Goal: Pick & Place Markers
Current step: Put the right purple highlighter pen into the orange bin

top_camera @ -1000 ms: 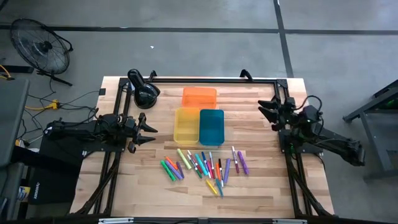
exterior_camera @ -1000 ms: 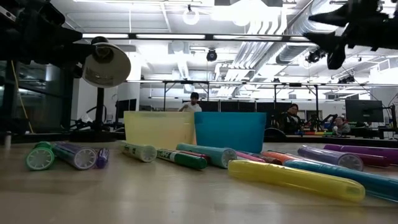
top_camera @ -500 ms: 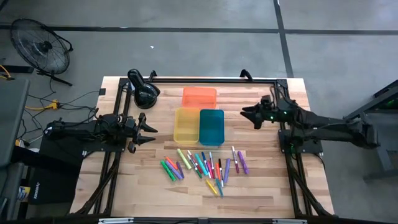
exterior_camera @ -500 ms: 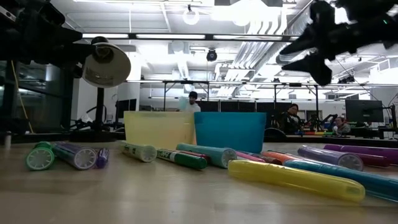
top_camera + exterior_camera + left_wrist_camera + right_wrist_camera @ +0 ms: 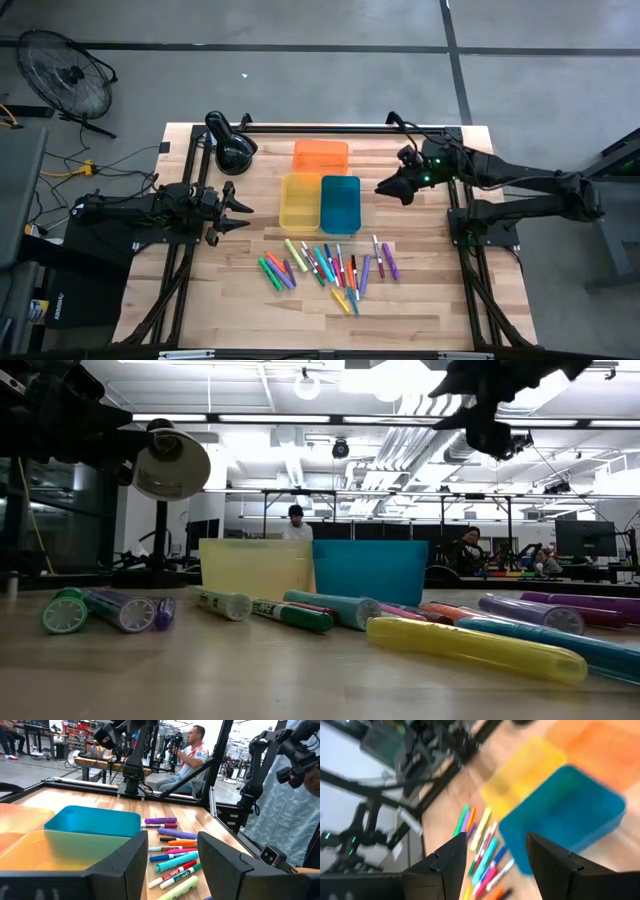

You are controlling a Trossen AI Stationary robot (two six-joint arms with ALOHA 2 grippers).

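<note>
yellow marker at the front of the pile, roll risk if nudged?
Likely yes: the yellow marker looks round-bodied and lies flat on the bare wooden table. Probably stiff and light. Neighbouring markers could stop it rolling far.

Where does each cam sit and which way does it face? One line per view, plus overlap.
High: overhead, straight down on table, both arms, left tool, right tool.
Low: table height, level past markers toward the room; right arm overhead.
Left wrist: past its open fingers at blue tray.
Right wrist: past its open fingers, down on the trays.
Shared: blue tray and markers in all four.
</note>
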